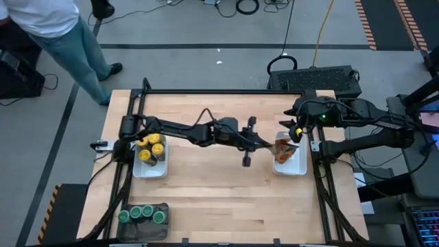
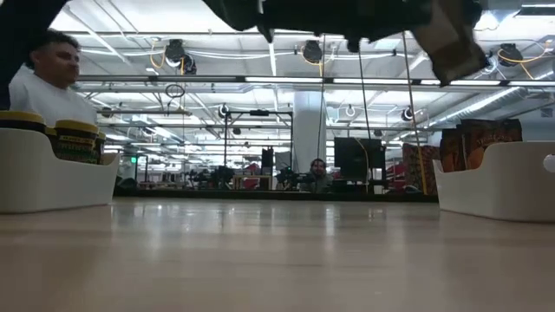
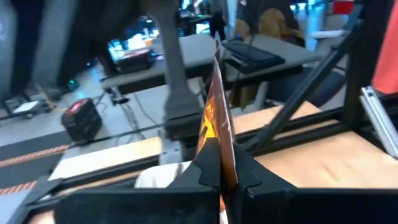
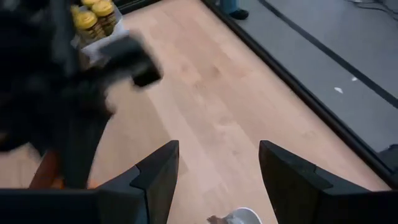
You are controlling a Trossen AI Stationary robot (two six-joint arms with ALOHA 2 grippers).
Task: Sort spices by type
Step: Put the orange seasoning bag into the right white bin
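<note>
Reaching across the pale wooden worktop (image 1: 219, 185), the left pincer (image 3: 219, 177) pinches a flat brown-orange packet (image 3: 217, 121) edge-up, high above the right-hand white rectangular tray (image 1: 291, 169); the right pincer (image 4: 217, 171) waits open above.

Overhead, table-level, two wrist cams; table (image 1: 219, 185) shared

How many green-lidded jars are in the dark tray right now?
4, side by side in one row in the dark grey tray: green-lidded jars.
</note>
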